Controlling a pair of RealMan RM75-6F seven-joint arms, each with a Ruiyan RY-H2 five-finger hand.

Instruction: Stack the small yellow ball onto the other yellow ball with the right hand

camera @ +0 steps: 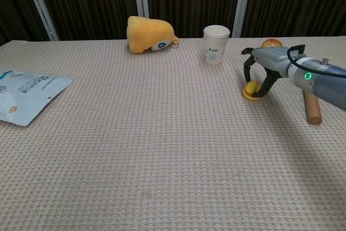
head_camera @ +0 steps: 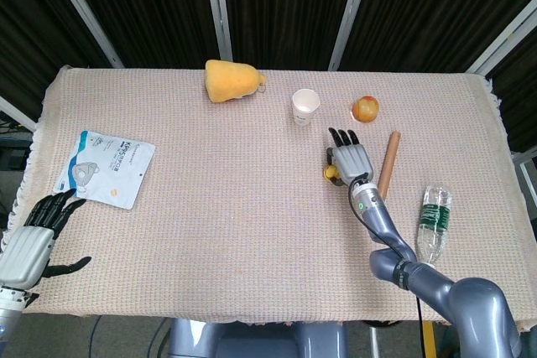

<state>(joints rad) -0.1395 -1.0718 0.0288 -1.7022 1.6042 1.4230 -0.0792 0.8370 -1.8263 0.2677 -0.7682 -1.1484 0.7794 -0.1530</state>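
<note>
right robot hand (camera: 260,73) curls its fingers around the small yellow ball (camera: 251,90) on the woven table cloth (camera: 162,133) — not lifted yet, stacking remains.

Beige woven tablecloth (head_camera: 210,207), dark curtains (head_camera: 277,6) behind.

This looks like a robot test room: a table (head_camera: 252,232) with a woven cloth, black curtains (head_camera: 277,6) on metal poles right behind the table, and odd toys and things spread on it.
</note>
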